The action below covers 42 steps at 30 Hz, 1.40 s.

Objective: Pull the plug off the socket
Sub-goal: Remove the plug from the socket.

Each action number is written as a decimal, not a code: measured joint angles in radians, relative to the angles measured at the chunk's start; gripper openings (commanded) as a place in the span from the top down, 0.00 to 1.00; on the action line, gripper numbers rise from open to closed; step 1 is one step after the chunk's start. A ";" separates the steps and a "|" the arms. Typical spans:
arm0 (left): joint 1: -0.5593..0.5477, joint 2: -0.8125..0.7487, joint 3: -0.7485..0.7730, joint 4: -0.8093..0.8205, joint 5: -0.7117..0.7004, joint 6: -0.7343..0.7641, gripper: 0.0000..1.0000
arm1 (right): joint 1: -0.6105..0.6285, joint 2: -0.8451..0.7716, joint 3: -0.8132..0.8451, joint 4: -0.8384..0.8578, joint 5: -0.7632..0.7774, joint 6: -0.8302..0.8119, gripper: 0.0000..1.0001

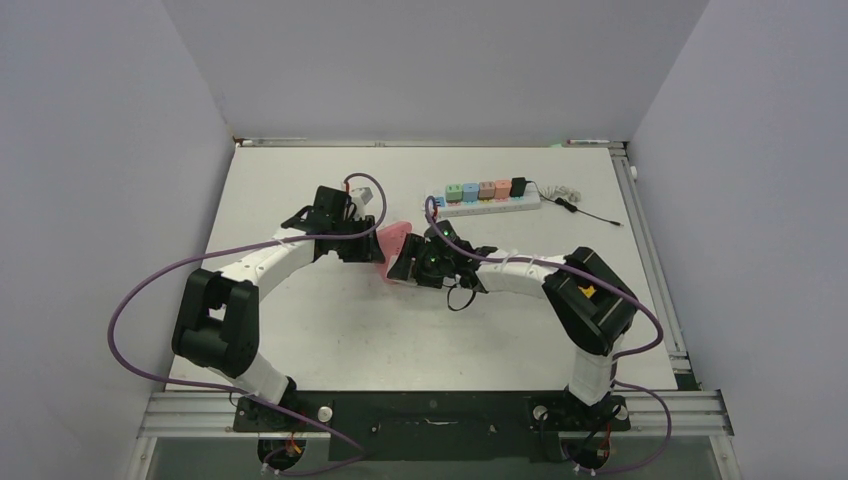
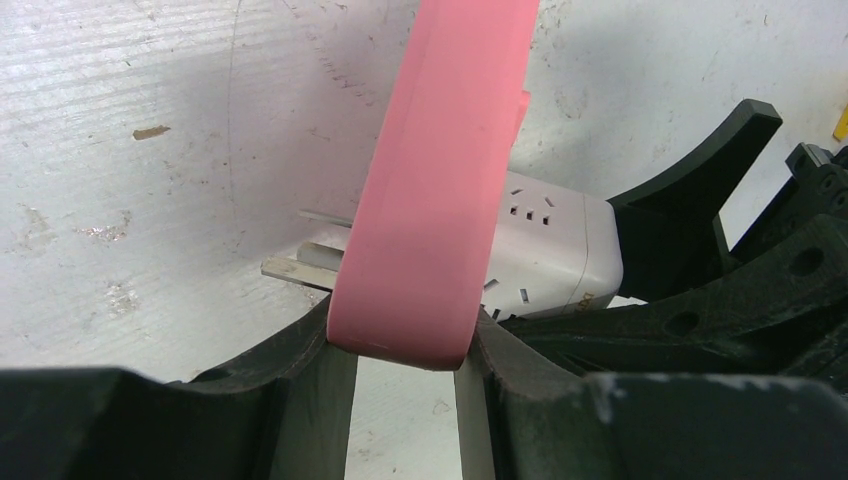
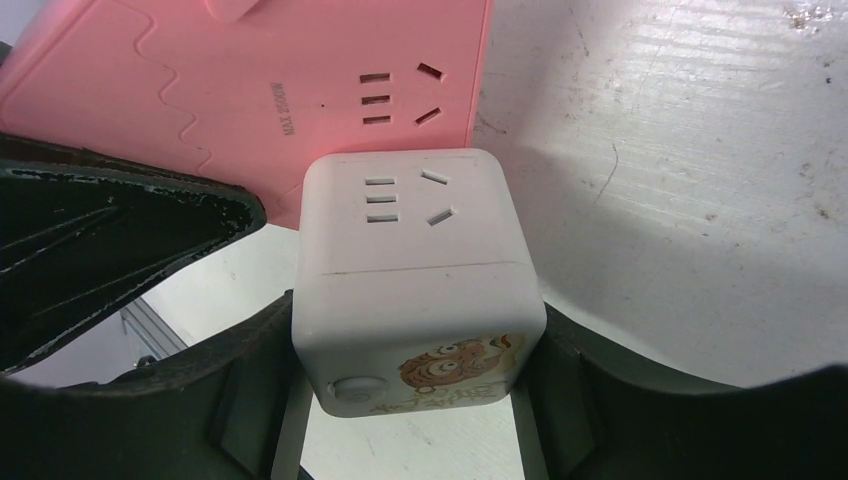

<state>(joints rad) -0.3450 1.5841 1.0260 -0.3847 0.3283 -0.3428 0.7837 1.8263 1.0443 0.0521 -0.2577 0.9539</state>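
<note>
A robotics lab cell: plain partition walls [image 1: 430, 70] enclose the scuffed white tabletop [image 1: 330, 340], with an aluminium mounting rail [image 1: 680, 408] along its near edge.

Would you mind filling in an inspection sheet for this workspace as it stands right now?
Surface: white table, scuffed and stained in the wrist views.
Job's things: pink socket block and white cube plug are close together mid-table; cannot tell whether the plug is still seated.
Clutter: power strip carrying coloured cubes at the back; small white part by the left arm.
Grippers: left gripper shut on the pink socket block's edge; right gripper shut on the white cube plug.
Cables: purple cables loop off both arms; thin black lead right of the strip.
Surroundings: plain grey walls on three sides.
</note>
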 measured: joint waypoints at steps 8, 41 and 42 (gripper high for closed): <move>0.014 0.005 0.002 -0.006 0.033 0.007 1.00 | 0.023 -0.032 -0.068 0.090 0.062 -0.053 0.95; 0.041 0.008 0.017 -0.070 0.150 -0.004 1.00 | 0.014 -0.111 -0.122 0.102 0.023 -0.234 0.95; 0.043 0.008 0.017 -0.070 0.148 -0.004 1.00 | 0.014 -0.105 -0.112 0.091 0.021 -0.231 0.95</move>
<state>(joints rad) -0.3016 1.5917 1.0431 -0.4545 0.4767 -0.3466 0.7982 1.7214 0.9321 0.1429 -0.2363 0.7231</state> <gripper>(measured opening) 0.315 0.602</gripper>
